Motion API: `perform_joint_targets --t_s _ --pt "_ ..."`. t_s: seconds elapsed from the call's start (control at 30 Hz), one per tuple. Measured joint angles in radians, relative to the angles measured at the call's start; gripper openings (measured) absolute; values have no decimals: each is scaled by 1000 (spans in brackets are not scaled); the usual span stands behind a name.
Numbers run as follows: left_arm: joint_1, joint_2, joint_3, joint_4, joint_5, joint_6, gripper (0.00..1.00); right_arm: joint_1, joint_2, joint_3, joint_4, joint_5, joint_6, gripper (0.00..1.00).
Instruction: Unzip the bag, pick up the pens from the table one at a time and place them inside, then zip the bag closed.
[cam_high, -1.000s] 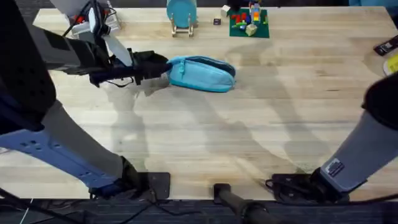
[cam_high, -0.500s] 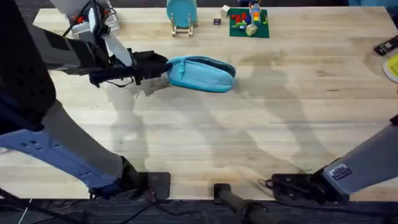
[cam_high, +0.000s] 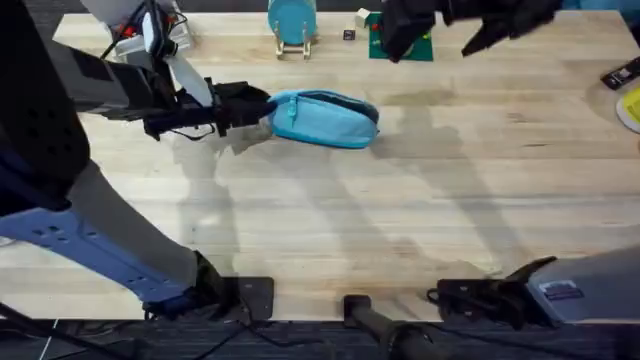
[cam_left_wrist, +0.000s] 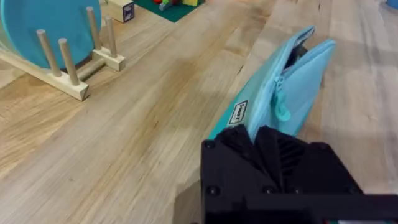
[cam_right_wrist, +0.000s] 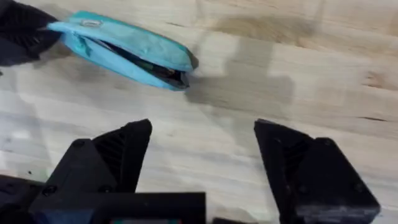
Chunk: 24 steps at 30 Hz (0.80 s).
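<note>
Bag (cam_right_wrist: 124, 53) unzipped, dark pen inside, left hand (cam_high: 240, 108) gripping its end

The bag (cam_high: 324, 118) lies on the table (cam_high: 400, 220), rear centre.

Both arms wear grey link covers with black joints — the left arm (cam_high: 95, 235) adds a blue segment low down, the right arm (cam_high: 590, 290) a small blue-and-white label. Black, blocky fingers (cam_right_wrist: 121, 152) throughout — matte housings, small screw holes, thin black cables along the wrist.
</note>
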Motion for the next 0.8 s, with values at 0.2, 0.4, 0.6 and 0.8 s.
perform_joint_targets --t_s 0.2,0.4,0.6,0.8 --pt "0 0 0 0 -2 0 42 -2 -213 -301 197 -60 35 996" --pt "0 0 0 0 -3 0 42 3 -314 -488 312 -102 67 997" --pt "0 0 0 0 -4 0 42 52 -325 -545 333 -113 78 998" --pt "0 0 0 0 -4 -4 42 143 -325 -547 350 -115 96 998"
